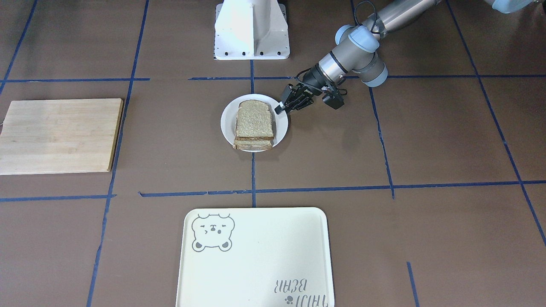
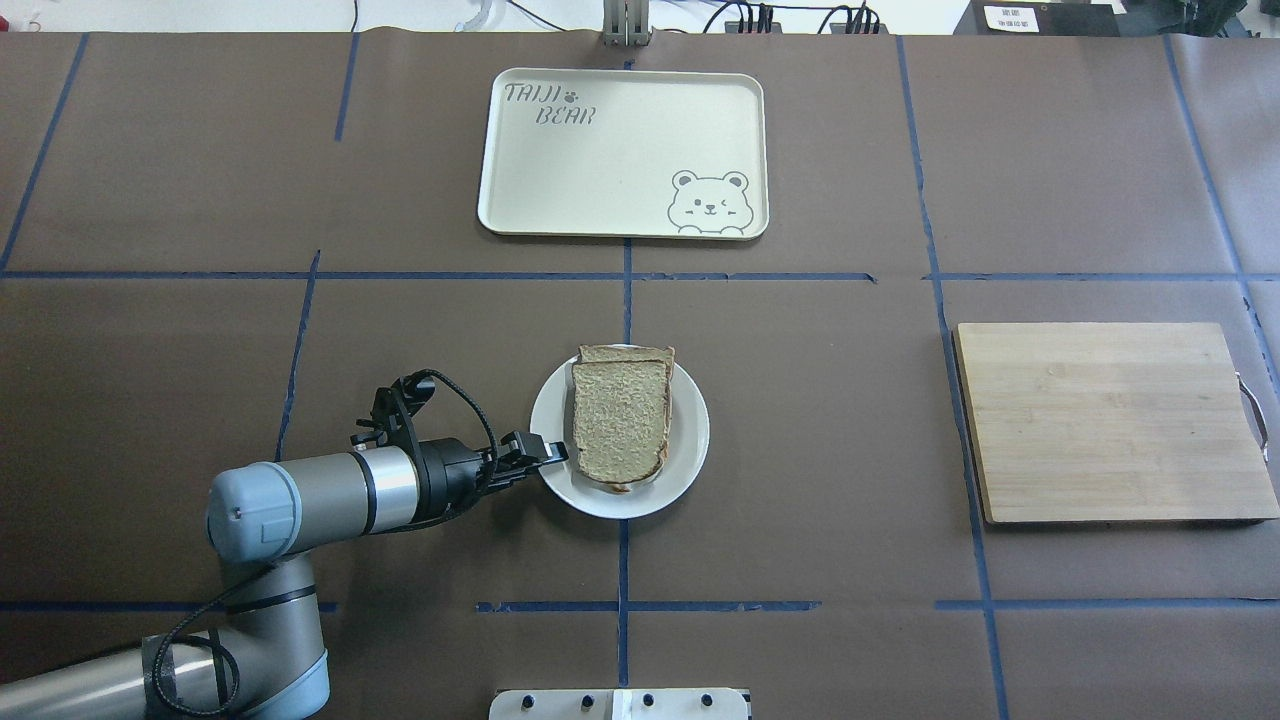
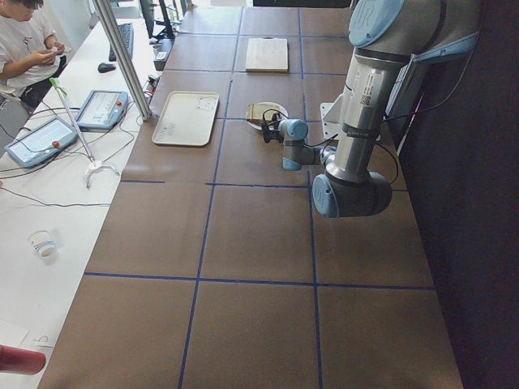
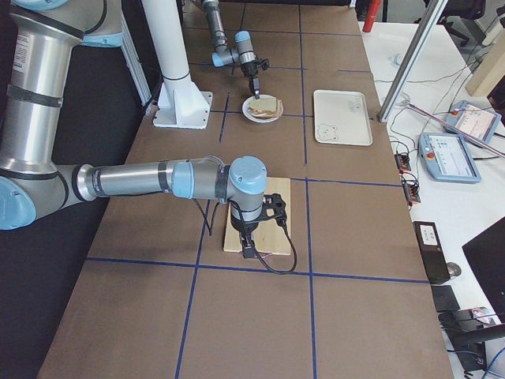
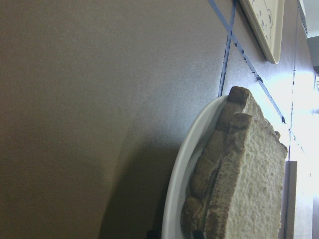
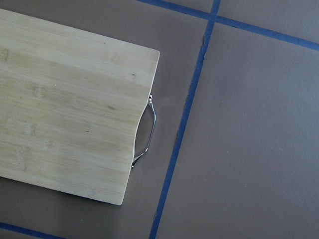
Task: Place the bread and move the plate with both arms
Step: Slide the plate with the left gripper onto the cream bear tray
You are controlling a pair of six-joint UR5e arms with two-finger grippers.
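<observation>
The white plate [image 1: 227, 123] sits at the table's middle and also shows in the overhead view [image 2: 692, 440]. On it lies the bread [image 1: 254, 121], a speckled slice with dark crust, stacked on a second slice [image 2: 625, 353] that sticks out on the far side. My left gripper [image 2: 553, 453] lies low and level at the plate's left near rim, closing on the rim. The left wrist view shows the rim [image 5: 174, 189] and bread [image 5: 249, 179] up close. My right gripper [image 4: 247, 249] hangs over the wooden board; I cannot tell whether it is open or shut.
A cream tray with a bear drawing [image 2: 620, 150] lies at the far side. A wooden cutting board [image 2: 1110, 420] with a metal handle [image 6: 147, 132] lies on the right. The white pedestal [image 1: 251, 30] stands at the near edge. Blue tape lines cross the brown table.
</observation>
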